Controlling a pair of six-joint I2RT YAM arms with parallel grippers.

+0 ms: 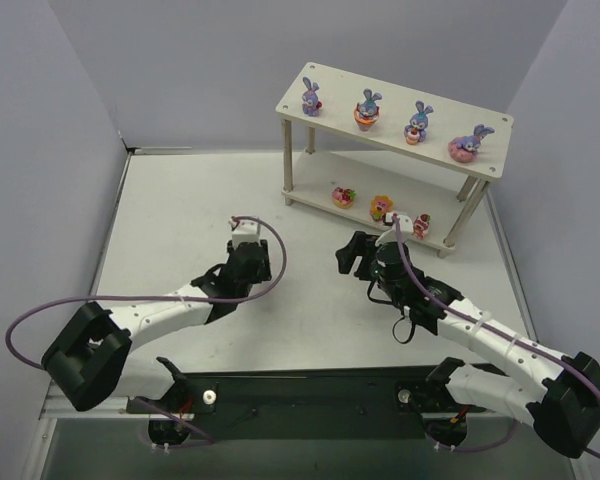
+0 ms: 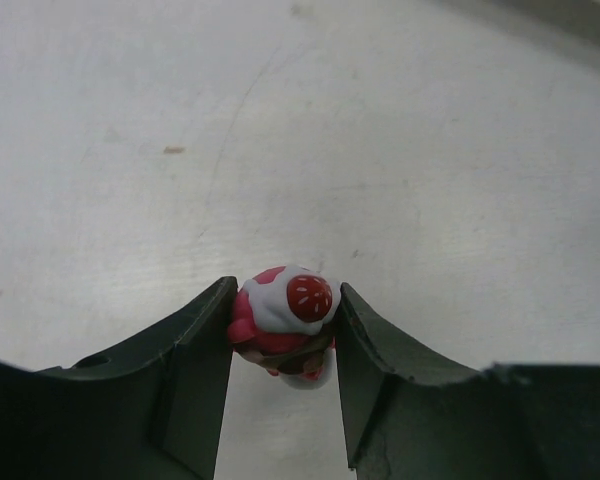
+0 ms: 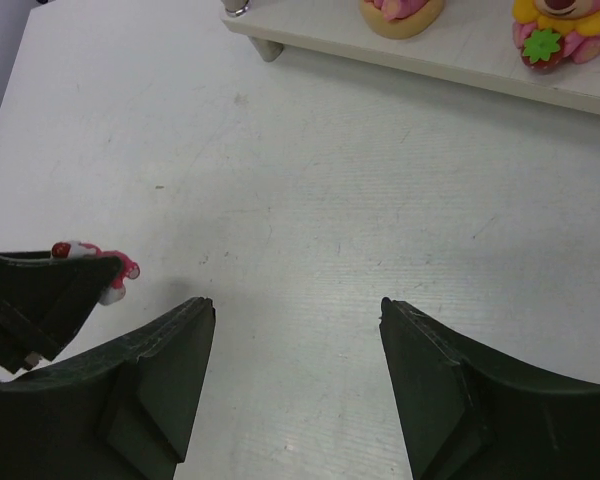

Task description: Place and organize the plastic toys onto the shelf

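The left claw [image 2: 286, 292], clamped around a red-and-white cake toy [image 2: 298, 298], has the shelf [image 1: 338, 110] at its two o'clock, while the nearer right claw [image 3: 295, 305] gapes wide, empty.

1. Left arm [image 1: 170, 300] runs forward and in toward the middle from its base, stretched out pretty low, with the wrist tipped down.
2. Left gripper [image 2: 285, 290] is clamped tight on a little cake toy [image 2: 280, 325], one finger pressing on each side of it.
3. Right arm [image 1: 480, 330] angles forward and left, also low.
4. Right gripper [image 3: 295, 305] has its fingers spread wide apart.
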